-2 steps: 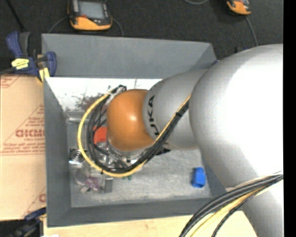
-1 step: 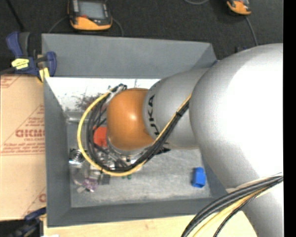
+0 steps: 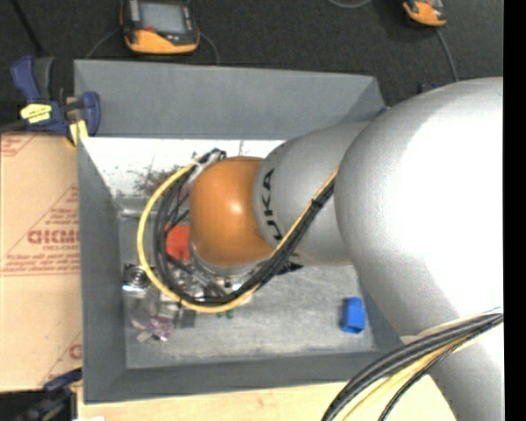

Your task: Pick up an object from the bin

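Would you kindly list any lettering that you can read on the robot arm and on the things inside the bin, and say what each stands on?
"UKA": black letters running up the silver arm link, beside the orange cover; the start of the word is hidden.
Blue block, lower right of the bin: no lettering to be seen.
Heap of small things under the wrist: too small to read.
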`<state>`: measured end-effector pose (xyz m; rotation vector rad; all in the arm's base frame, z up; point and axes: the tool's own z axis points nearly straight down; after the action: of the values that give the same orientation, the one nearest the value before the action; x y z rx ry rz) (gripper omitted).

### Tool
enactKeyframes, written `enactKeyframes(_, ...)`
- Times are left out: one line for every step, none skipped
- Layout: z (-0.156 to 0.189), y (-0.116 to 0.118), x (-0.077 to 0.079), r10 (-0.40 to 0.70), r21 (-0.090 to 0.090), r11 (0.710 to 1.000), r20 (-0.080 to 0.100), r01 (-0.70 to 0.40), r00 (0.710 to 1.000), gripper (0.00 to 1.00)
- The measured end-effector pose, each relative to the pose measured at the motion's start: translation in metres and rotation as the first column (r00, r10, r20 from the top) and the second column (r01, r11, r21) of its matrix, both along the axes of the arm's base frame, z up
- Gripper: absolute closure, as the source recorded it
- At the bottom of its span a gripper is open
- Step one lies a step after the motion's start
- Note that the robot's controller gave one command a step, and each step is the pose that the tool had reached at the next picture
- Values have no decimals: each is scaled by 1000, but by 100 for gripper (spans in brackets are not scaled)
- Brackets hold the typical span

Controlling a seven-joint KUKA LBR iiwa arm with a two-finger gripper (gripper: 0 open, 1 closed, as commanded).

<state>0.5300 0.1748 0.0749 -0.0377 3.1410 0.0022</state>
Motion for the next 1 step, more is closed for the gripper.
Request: enactKeyframes(246,13,23,33,1,999,13,-33,999,100)
